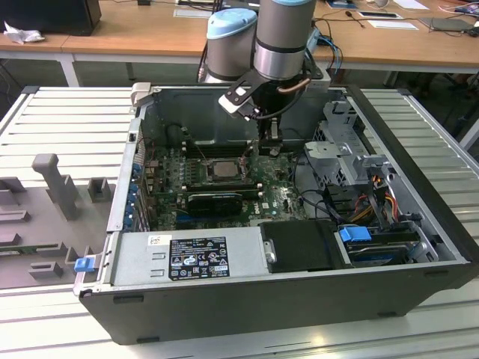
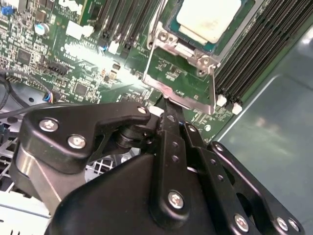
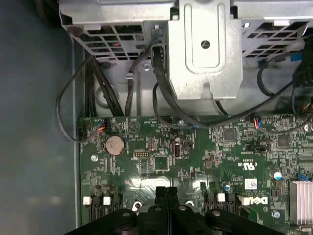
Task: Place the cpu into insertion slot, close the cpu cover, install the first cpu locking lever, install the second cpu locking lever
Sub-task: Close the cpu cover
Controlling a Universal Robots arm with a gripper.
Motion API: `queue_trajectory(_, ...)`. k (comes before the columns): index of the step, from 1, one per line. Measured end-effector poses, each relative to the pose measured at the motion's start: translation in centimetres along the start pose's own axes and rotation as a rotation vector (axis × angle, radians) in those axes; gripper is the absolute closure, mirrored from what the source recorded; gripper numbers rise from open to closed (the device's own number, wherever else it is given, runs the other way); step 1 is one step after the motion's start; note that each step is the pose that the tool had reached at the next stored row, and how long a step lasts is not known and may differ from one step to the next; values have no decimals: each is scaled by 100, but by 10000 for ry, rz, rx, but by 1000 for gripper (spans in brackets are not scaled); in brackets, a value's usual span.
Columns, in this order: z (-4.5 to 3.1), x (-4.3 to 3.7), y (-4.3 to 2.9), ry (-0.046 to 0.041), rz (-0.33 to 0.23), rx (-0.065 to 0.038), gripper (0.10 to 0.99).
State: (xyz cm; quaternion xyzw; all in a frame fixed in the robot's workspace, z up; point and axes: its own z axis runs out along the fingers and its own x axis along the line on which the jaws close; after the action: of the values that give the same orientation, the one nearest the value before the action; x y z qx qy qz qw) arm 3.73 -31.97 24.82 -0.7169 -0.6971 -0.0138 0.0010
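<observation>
The cpu [image 2: 209, 18] shows its pale metal top and lies flat in the insertion slot, which it largely covers. In the exterior view the cpu [image 1: 223, 168] sits mid-board inside the open computer case. The silver cpu cover [image 2: 182, 49] stands open, swung up off the chip, and its lower tab [image 2: 180, 100] points toward me. A thin metal lever rod [image 2: 157, 19] runs along one side of the cover. My gripper [image 2: 168, 113] hangs low over the board just off that tab, fingers pressed together with nothing seen between them. The same shut tips [image 3: 167, 192] show in the first wrist view, and the gripper [image 1: 263, 146] stands right of the cpu in the exterior view.
Long black memory slots [image 2: 259, 54] flank the socket. A black expansion card [image 1: 215, 200] lies in front of it, then the power supply [image 1: 187, 254]. The drive cage [image 1: 352, 149] with cables fills the exterior view's right. A metal bracket [image 3: 205, 54] and black cables [image 3: 161, 98] cross the board's edge.
</observation>
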Motion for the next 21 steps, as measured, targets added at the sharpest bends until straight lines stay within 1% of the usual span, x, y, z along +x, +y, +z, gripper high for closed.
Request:
queue_trajectory(3, 0, 0, -32, 2, -1, -48, 980)
queue_trajectory(4, -1, -1, -53, 3, -2, -71, 980)
queue_trajectory(8, -1, -2, -86, 4, -9, -102, 980)
queue_trajectory(9, -2, -3, -108, 3, -14, -128, 980)
queue_trajectory(10, -1, -3, -123, 7, -20, -176, 980)
queue_trajectory(12, -1, -4, -137, 7, -26, -217, 980)
queue_trajectory(13, -1, -4, -156, 8, -30, -252, 980)
queue_trajectory(15, 2, -5, -196, 11, -34, -357, 980)
queue_trajectory(21, 10, -6, -247, 13, -39, -517, 980)
